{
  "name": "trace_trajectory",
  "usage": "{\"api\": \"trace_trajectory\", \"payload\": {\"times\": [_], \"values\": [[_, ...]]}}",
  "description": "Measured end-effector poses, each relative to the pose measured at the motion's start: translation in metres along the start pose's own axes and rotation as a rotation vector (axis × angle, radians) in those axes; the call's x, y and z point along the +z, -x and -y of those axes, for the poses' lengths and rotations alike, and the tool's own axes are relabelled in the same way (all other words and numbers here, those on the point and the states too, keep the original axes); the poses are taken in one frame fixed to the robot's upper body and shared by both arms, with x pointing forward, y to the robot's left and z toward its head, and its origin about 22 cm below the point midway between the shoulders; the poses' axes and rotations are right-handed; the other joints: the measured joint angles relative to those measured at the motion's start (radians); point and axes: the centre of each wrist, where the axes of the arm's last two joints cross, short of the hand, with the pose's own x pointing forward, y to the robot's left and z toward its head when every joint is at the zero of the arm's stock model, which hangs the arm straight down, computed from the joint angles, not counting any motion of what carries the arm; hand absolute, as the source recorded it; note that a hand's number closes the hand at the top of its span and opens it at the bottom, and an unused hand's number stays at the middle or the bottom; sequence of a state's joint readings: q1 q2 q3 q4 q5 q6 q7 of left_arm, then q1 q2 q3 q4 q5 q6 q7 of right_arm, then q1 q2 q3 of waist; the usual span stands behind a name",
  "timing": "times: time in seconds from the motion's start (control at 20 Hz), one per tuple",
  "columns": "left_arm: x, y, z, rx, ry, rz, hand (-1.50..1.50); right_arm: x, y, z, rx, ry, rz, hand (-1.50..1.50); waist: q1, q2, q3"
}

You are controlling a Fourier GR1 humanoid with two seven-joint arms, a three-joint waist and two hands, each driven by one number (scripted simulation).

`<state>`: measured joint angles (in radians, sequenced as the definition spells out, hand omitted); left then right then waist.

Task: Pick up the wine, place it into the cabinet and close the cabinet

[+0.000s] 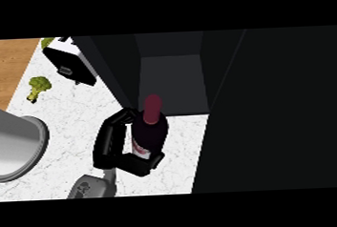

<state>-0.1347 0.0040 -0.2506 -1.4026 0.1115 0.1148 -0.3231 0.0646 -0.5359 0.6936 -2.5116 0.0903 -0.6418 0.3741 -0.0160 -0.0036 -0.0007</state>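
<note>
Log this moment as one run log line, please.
stage: carrying to cabinet | left robot hand: shut on wine bottle, upright | cabinet: open, bottle at its front | right robot hand: not in view

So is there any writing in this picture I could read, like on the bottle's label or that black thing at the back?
None can be read.
Wine bottle: a pale label shows low on it, partly behind the hand; any print there is too blurred to read.
Black appliance at the back: no writing shows.
</note>
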Motion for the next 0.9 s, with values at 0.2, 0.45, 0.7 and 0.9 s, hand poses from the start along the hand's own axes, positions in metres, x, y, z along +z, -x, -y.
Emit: {"api": "trace_trajectory", "payload": {"times": [0.2,0.45,0.7,0.9], "values": [[-0.024,-0.005,0.000,-0.036,-0.006,-0.004,1.50,-0.001,-0.001,0.004,0.019,0.007,0.011,-1.50,-0.005,0.000,0.000],[-0.041,0.004,0.005,-0.060,0.011,-0.013,1.50,-0.004,-0.002,0.006,0.028,0.009,0.020,-1.50,-0.007,0.002,0.000],[-0.065,0.011,0.008,-0.074,0.014,-0.037,1.50,0.000,0.001,0.006,0.022,0.007,0.022,-1.50,-0.012,0.003,0.000],[-0.084,0.013,0.017,-0.063,0.016,-0.042,1.50,-0.002,0.001,0.008,0.031,0.009,0.031,-1.50,-0.017,0.005,0.000]]}}
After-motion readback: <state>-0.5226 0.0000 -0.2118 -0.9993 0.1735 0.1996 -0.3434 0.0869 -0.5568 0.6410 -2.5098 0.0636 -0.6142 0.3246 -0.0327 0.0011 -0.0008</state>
